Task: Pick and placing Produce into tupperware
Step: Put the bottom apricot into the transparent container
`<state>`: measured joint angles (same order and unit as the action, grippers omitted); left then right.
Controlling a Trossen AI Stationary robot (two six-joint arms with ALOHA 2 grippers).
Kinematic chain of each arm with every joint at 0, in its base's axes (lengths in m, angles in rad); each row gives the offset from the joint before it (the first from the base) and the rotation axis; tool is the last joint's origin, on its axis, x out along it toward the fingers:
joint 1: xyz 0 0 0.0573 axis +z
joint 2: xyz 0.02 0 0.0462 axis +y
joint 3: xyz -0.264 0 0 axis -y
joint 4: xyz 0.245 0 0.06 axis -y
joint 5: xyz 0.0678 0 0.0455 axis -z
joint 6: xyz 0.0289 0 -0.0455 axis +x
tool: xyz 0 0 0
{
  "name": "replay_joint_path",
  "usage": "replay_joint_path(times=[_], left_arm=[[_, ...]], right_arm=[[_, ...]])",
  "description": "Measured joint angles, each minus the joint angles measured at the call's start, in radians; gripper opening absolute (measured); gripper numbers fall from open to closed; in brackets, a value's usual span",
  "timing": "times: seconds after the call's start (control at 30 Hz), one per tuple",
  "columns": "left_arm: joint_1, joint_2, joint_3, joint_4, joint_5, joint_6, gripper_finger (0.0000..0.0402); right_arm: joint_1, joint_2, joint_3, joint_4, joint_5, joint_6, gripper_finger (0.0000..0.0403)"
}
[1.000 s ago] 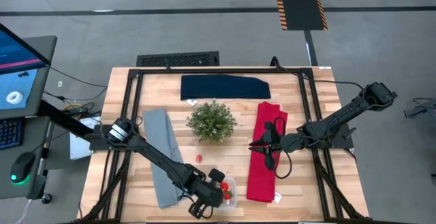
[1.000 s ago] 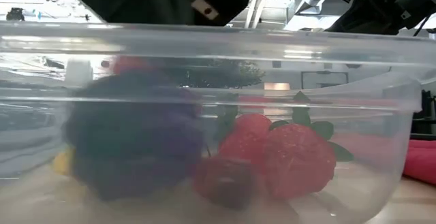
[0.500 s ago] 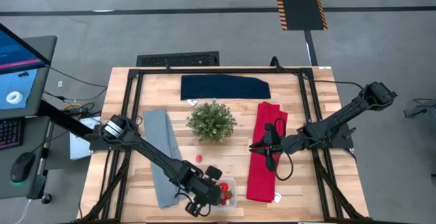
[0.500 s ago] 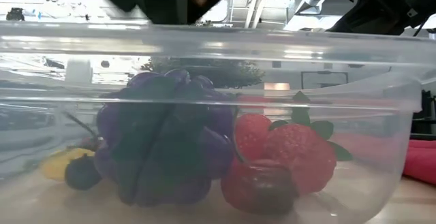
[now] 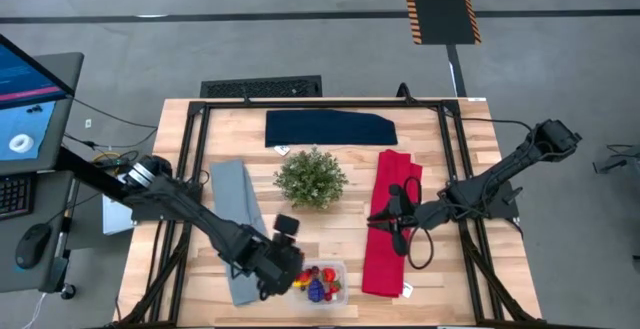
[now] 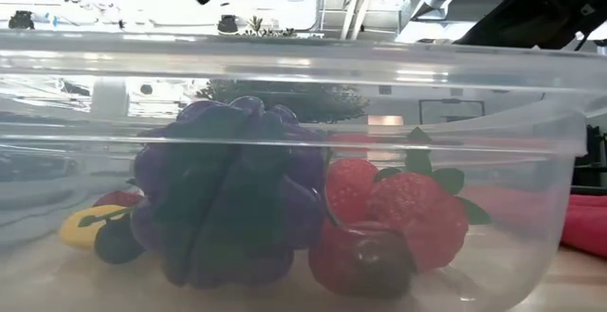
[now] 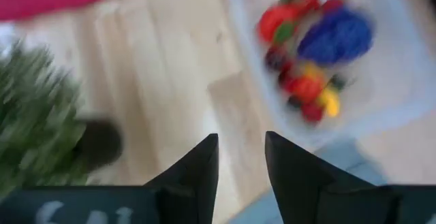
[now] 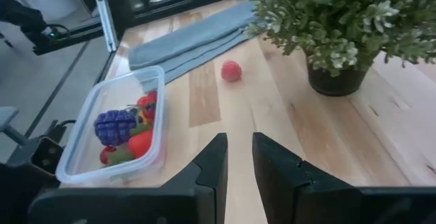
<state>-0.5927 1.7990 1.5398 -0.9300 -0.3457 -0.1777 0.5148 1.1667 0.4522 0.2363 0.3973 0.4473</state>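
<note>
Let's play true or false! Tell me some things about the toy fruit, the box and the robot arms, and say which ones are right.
1. The purple grapes lie inside the clear box. True.
2. The left pincer is holding a strawberry. False: its fingers are apart with nothing between them, and it is off to the side of the box.
3. A small red fruit sits alone on the table, outside the box. True.
4. The green plant is inside the box. False: it stands in its own pot on the table, farther back.
5. The right pincer is over the red cloth. True.
</note>
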Motion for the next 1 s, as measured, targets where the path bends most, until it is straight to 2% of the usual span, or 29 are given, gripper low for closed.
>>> replay_joint_path(times=[0.1, 0.23, 0.37, 0.5, 0.63, 0.73, 0.87, 1.0], left_arm=[[-0.009, -0.023, -0.022, -0.055, -0.054, -0.046, 0.0121], [-0.005, -0.035, -0.104, -0.080, -0.075, -0.092, 0.0156], [0.005, -0.034, -0.199, -0.112, -0.180, -0.143, 0.0197], [-0.006, -0.047, -0.282, -0.129, -0.313, -0.214, 0.0209], [-0.039, -0.100, -0.373, -0.022, -0.338, -0.301, 0.0208], [-0.084, -0.171, -0.460, 0.114, -0.342, -0.307, 0.0206], [-0.134, -0.313, -0.591, 0.335, -0.339, -0.288, 0.0206], [-0.117, -0.478, -0.740, 0.468, -0.345, -0.288, 0.0206]], right_arm=[[0.006, 0.000, 0.000, 0.007, 0.000, 0.000, 0.0092], [0.009, 0.000, 0.000, 0.015, 0.000, 0.000, 0.0092], [0.009, 0.000, 0.000, 0.030, 0.001, -0.002, 0.0092], [0.009, 0.000, 0.000, 0.034, 0.001, -0.002, 0.0092], [0.009, 0.012, 0.000, 0.044, 0.001, -0.002, 0.0092], [0.009, 0.044, 0.001, 0.056, 0.001, -0.002, 0.0092], [-0.019, 0.110, 0.000, 0.096, -0.002, -0.006, 0.0092], [-0.058, 0.142, 0.013, 0.118, -0.007, -0.003, 0.0092]])
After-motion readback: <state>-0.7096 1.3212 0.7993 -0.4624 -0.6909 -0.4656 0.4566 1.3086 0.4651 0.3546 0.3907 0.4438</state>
